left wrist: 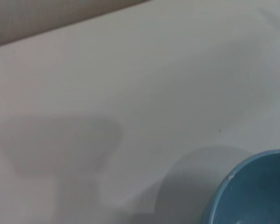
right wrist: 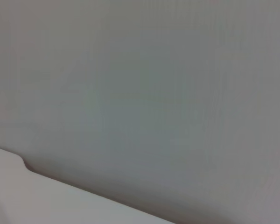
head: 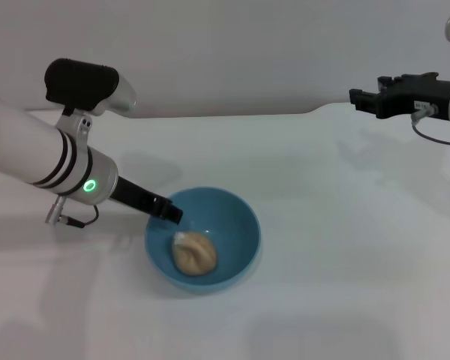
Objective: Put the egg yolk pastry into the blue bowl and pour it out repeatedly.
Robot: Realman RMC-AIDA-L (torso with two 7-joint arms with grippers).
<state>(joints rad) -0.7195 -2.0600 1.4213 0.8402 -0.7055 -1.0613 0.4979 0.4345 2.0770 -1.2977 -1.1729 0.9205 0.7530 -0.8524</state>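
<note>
The egg yolk pastry lay low in the centre of the frame, a matte, doughy tan lump resting inside the blue bowl, smooth and glossy, on the white surface. A small pale bit sat at the pastry's upper edge; what it was stayed unclear. The left gripper reached in from the left, its dark fingers at the bowl's far-left rim, whether they pinched it I couldn't tell. In the left wrist view only an arc of the bowl showed. The right gripper hung at upper right, cut off by the frame, finger spacing unreadable.
</note>
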